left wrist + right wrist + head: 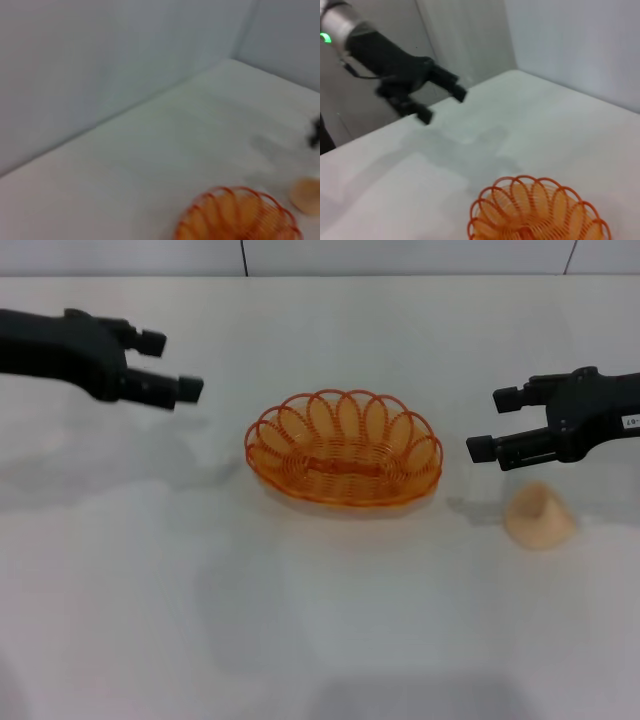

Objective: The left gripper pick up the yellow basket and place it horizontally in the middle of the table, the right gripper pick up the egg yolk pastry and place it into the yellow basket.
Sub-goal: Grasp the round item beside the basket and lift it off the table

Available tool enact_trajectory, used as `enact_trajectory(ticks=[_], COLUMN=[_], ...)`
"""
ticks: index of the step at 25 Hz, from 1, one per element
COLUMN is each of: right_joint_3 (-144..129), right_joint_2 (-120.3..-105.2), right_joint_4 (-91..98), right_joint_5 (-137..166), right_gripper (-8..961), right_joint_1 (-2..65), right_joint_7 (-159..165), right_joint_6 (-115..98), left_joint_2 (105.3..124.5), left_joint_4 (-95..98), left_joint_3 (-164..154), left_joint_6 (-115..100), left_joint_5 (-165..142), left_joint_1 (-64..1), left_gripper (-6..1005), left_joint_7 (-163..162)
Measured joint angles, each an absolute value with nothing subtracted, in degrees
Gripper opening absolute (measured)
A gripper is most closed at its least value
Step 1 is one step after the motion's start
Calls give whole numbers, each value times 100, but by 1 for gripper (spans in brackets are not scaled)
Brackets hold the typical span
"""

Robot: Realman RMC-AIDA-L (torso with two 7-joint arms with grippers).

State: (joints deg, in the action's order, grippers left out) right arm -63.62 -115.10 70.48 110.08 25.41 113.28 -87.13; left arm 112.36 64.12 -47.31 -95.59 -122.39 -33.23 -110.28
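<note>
Currently, moving left to right across my head view: my left gripper (pixel 170 366) hangs above the table (pixel 320 640) at about ten o'clock from the centre, its two black fingers spread apart and holding nothing, pointing toward three o'clock. Well apart from it, near the centre of the table, sits the yellow basket (pixel 343 447), an oval of orange-yellow wire loops, upright and empty, its long axis running from nine o'clock to three o'clock, so it already lies crosswise in the middle. Further right, my right gripper (pixel 497 424) floats at about three o'clock, fingers also parted and empty, pointing back toward nine o'clock at the basket. Just below it, at roughly four o'clock from the centre, the egg yolk pastry (pixel 539 516) rests on the table, a pale peach dome, clear of the basket and not touched by the fingers. My right wrist view shows the basket's rim (pixel 537 210) close by and the left gripper (pixel 440 102) farther off, open, on its arm with the green light. My left wrist view shows the basket (pixel 237 215) with the pastry (pixel 306 196) just beyond it. I judge the pastry is the next concern: it lies near my right gripper, toward six o'clock of the fingertips, and the basket is at about ten o'clock from the pastry.
</note>
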Motion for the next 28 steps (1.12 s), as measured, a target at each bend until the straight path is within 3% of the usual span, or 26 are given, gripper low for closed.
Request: enact_trajectory(ticks=[28], right_joint_3=[-7028], right_joint_2=[-11530], right_joint_4=[7795], right_joint_5=[12652], right_gripper=[828], right_joint_1=[2619], right_joint_7=[12926], right_joint_6=[-8735], left_joint_2=[11363], left_joint_4=[6698], left_joint_3=[-4860], left_joint_6=[-10607], left_joint_5=[-12394], left_joint_1=[-3041], left_gripper=[879], left_joint_7=[-10367])
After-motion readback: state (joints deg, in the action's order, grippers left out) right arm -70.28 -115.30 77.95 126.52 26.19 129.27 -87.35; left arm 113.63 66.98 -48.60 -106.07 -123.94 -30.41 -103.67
